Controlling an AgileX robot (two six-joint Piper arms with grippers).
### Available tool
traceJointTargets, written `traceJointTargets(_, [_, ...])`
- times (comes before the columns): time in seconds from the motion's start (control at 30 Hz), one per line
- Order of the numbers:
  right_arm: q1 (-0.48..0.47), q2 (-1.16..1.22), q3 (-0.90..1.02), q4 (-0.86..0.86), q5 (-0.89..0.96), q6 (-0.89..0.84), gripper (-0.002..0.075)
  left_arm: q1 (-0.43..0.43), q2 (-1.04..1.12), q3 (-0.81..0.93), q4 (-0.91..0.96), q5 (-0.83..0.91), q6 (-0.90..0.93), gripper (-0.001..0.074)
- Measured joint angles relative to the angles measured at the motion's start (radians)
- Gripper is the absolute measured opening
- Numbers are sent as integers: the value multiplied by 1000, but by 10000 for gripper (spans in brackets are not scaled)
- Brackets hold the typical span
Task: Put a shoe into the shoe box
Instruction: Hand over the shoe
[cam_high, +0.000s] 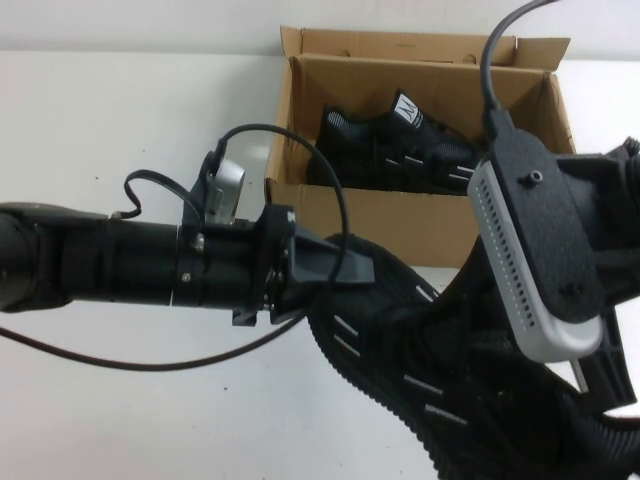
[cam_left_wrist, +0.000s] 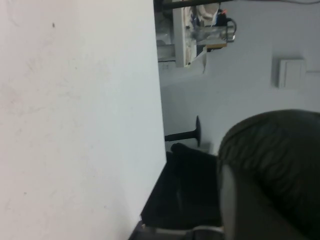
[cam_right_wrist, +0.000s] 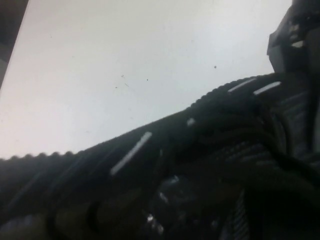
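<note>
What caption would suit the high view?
Left gripper holds up a black sneaker, right gripper at its middle, in front of the cardboard shoe box already holding its twin.

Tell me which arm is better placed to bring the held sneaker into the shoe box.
Probably both together. The left gripper is at one end of the black sneaker and the right gripper at its middle, holding it raised in front of the shoe box, where another sneaker lies.
</note>
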Motion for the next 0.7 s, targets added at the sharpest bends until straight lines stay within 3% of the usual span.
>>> traceJointTargets(0.07, [0,0,0,9,-6,0,-6,-2,1,-9,26,2,10,129])
traceJointTargets(0.2, [0,-2,0,41,-10,44,-6,-2,1,-9,28,9,12,130])
traceJointTargets(0.5, [0,-2,-5,30,-26,336,5,-2,1,-11,28,9,26,129])
traceJointTargets(0.6, [0,-2,-28,28,-23,416,99,-2,1,-11,19,9,26,129])
traceJointTargets(0.67, [0,-2,-49,28,-15,483,216,-2,1,-11,14,19,26,129])
traceJointTargets(0.7, [0,-2,-62,28,-10,526,316,-2,1,-11,10,21,26,129])
